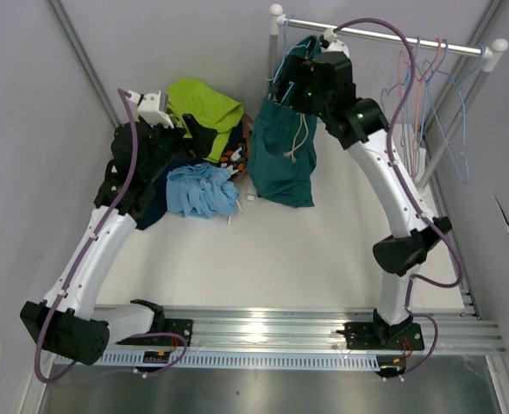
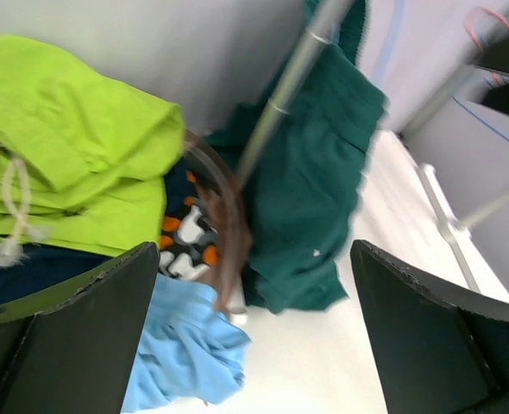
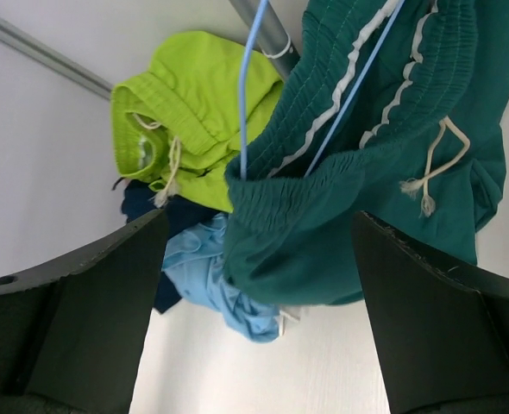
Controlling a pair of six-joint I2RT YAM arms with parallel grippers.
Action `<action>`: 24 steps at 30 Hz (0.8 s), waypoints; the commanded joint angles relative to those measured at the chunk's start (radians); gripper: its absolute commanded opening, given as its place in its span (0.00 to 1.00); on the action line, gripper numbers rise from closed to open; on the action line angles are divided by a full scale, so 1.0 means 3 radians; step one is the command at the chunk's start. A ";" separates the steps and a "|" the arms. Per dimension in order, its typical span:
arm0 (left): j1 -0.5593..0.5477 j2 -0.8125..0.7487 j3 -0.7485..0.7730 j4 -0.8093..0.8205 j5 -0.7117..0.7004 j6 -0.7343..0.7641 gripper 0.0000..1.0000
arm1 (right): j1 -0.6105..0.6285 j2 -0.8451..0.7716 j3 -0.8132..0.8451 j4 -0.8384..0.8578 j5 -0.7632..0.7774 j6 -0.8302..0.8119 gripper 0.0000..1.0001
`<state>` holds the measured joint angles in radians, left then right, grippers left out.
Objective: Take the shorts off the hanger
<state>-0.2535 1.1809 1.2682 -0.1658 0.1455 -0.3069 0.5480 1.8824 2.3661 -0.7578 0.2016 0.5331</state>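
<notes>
Four pairs of shorts lie heaped on the table (image 1: 323, 250) at the back left (lime green pair (image 1: 204, 108) on top, with the navy pair (image 2: 39, 267), blotch-patterned pair (image 1: 234, 155) and light blue pair (image 1: 201, 191) below it). The teal pair (image 1: 285, 159) hangs on a blue hanger (image 3: 243, 95) at the left end of the rail (image 1: 384, 36). Jaws stand wide apart on the left gripper (image 2: 253, 259), over the heap, and on the right gripper (image 3: 254, 250), up by the teal waistband.

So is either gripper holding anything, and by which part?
Nothing held. Both stand open: left gripper by the pile, right gripper facing the teal shorts' waistband.
</notes>
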 commanded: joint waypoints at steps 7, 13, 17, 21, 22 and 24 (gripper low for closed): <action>-0.0336 -0.0290 -0.0116 0.0128 -0.0209 -0.0035 0.99 | 0.0004 0.0306 0.0391 0.0613 -0.0002 -0.0085 0.92; -0.0357 -0.0331 -0.0188 0.0149 -0.0137 -0.0071 0.99 | -0.0016 0.0556 0.0504 0.0895 -0.0063 0.0018 0.89; -0.0367 -0.0341 -0.0183 0.0149 -0.0112 -0.0066 0.99 | -0.0047 0.0751 0.0647 0.0976 -0.0084 0.0099 0.88; -0.0372 -0.0357 -0.0208 0.0174 -0.0086 -0.0061 0.99 | -0.0062 0.0863 0.0688 0.1069 -0.0069 0.0140 0.85; -0.0372 -0.0352 -0.0203 0.0169 -0.0086 -0.0056 0.99 | -0.0073 0.0879 0.0683 0.1114 -0.0053 0.0145 0.84; -0.0372 -0.0342 -0.0218 0.0184 -0.0076 -0.0051 0.99 | -0.0078 0.0930 0.0683 0.1150 -0.0048 0.0166 0.80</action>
<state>-0.3565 1.1011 1.2079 -0.1547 0.1089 -0.3141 0.5323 2.1498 2.5263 -0.4885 0.1757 0.5640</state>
